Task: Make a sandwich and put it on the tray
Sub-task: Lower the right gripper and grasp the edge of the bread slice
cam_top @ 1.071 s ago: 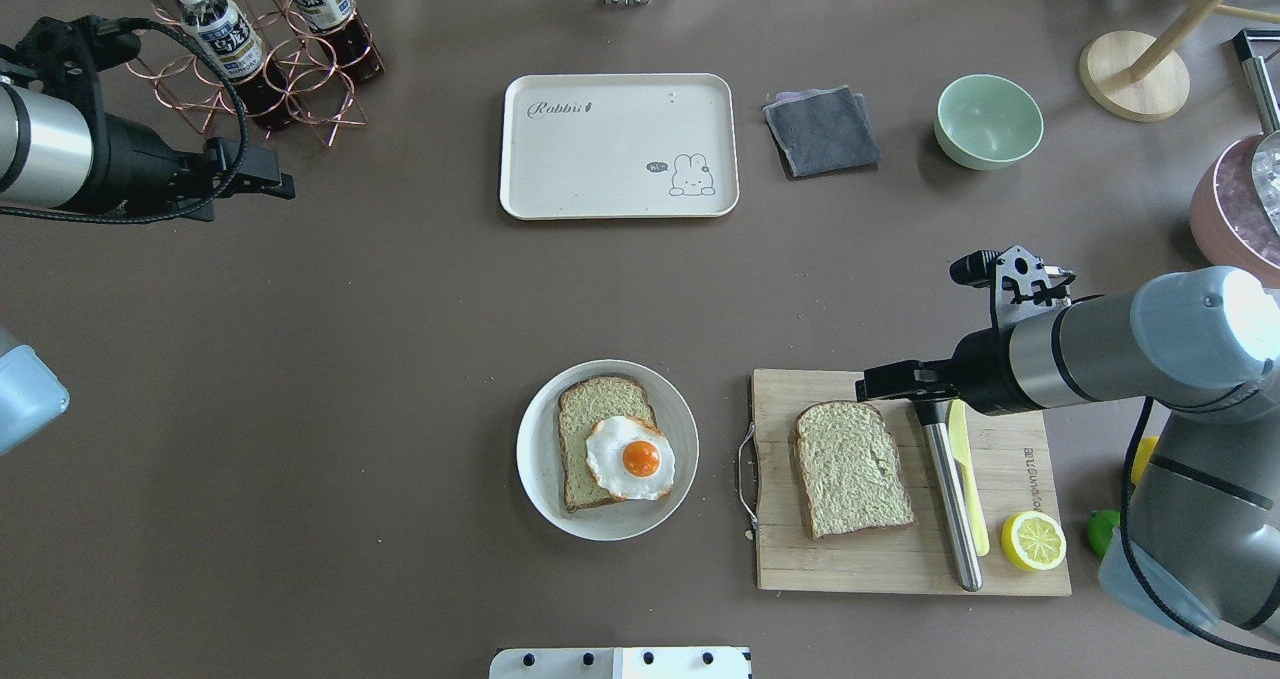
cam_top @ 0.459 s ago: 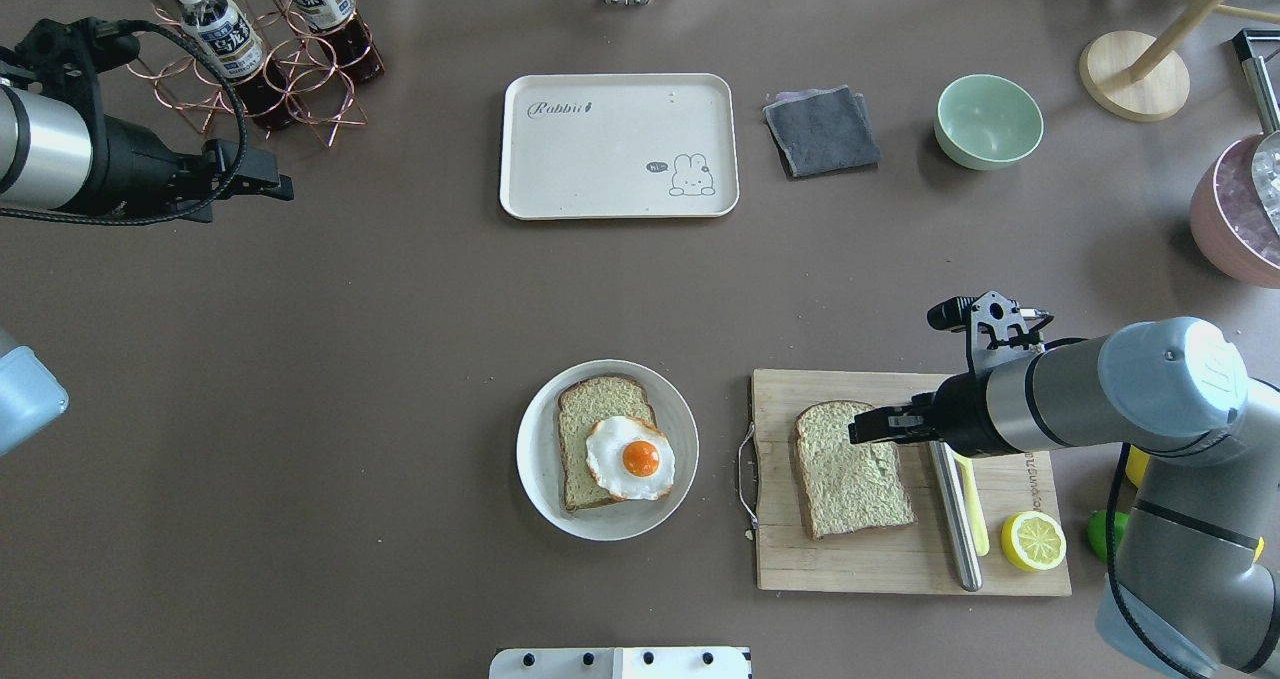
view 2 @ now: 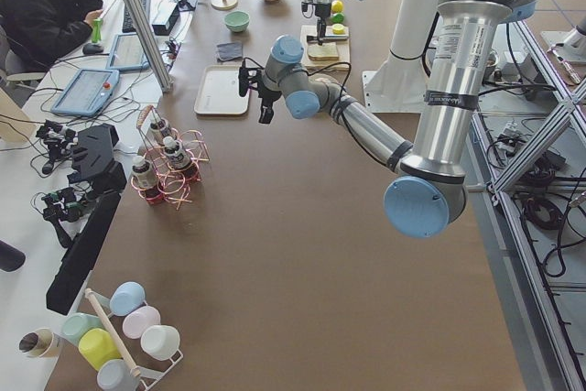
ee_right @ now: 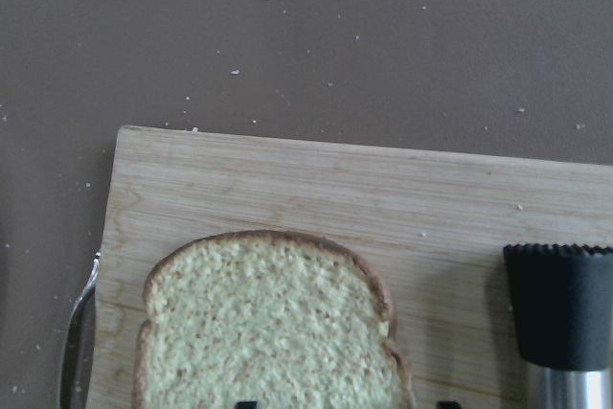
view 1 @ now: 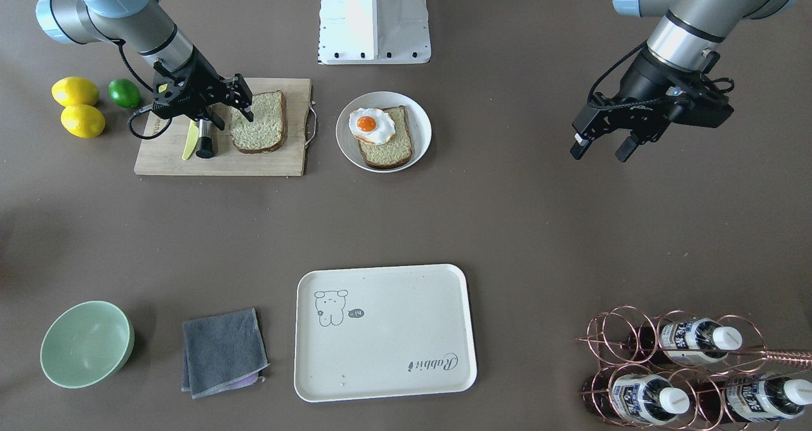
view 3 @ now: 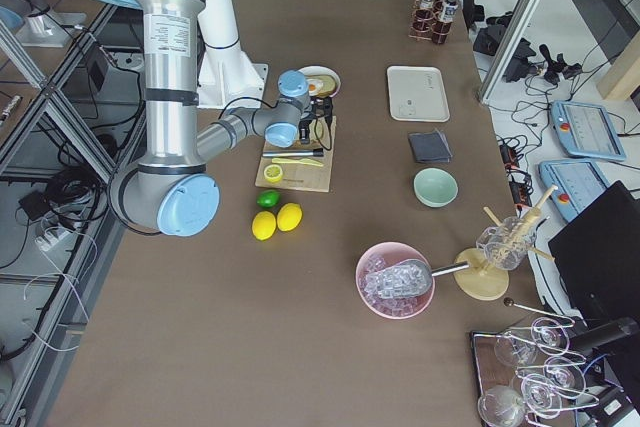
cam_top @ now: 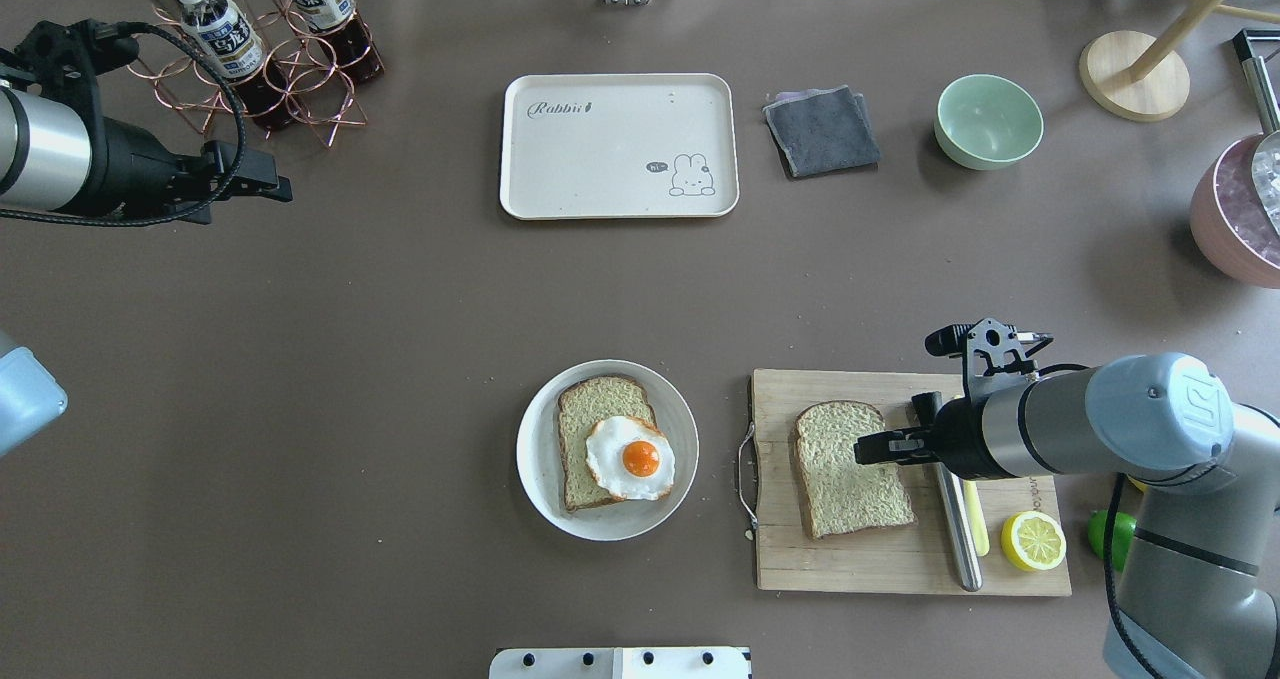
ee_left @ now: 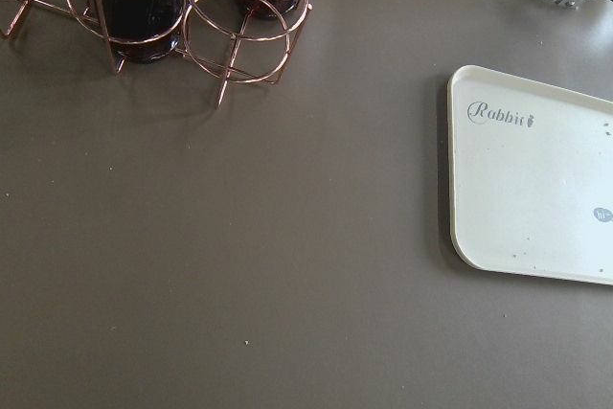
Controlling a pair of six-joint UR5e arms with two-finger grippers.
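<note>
Black right hand (view 1: 229, 113) above bread slice (cam_top: 850, 484)

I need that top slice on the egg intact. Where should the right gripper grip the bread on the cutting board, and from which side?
Come straight down from above: the bread slice lies flat on the cutting board. Set the jaws of the right gripper on its side crust nearest the black-ended metal tool, likely firmer than the crumb.

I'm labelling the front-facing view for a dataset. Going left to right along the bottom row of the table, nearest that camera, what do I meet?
green bowl → grey cloth → tray → racked bottles
</note>
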